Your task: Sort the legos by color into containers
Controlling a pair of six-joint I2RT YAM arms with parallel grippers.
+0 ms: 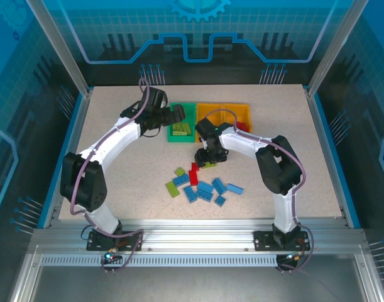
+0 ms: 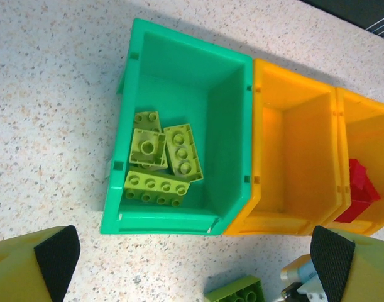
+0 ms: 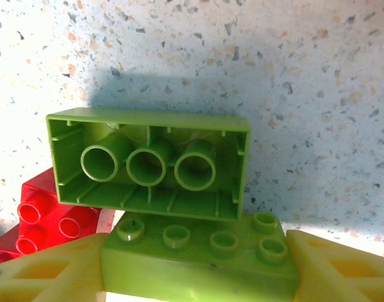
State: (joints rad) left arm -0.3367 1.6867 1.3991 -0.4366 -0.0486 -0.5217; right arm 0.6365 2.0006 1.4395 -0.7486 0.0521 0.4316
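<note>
My right gripper (image 3: 198, 267) is closing on a lime green lego (image 3: 198, 255) by its ends just above the table. A second lime lego (image 3: 148, 163) lies upside down against it, hollow side up, and a red lego (image 3: 41, 220) sits at the left. Seen from above, my right gripper (image 1: 207, 157) is in front of the containers. My left gripper (image 2: 195, 255) stands open with nothing in it, at the left edge of the green bin (image 2: 232, 132), which holds several lime legos (image 2: 157, 160). Two orange-yellow bins (image 2: 292, 151) adjoin it; the far one has a red lego (image 2: 358, 189).
Loose blue, lime and red legos (image 1: 204, 189) lie scattered on the speckled table in front of the arms. The bin row (image 1: 207, 110) sits at the back centre. A lime lego (image 2: 235, 290) and part of the right gripper show at the left wrist view's bottom edge.
</note>
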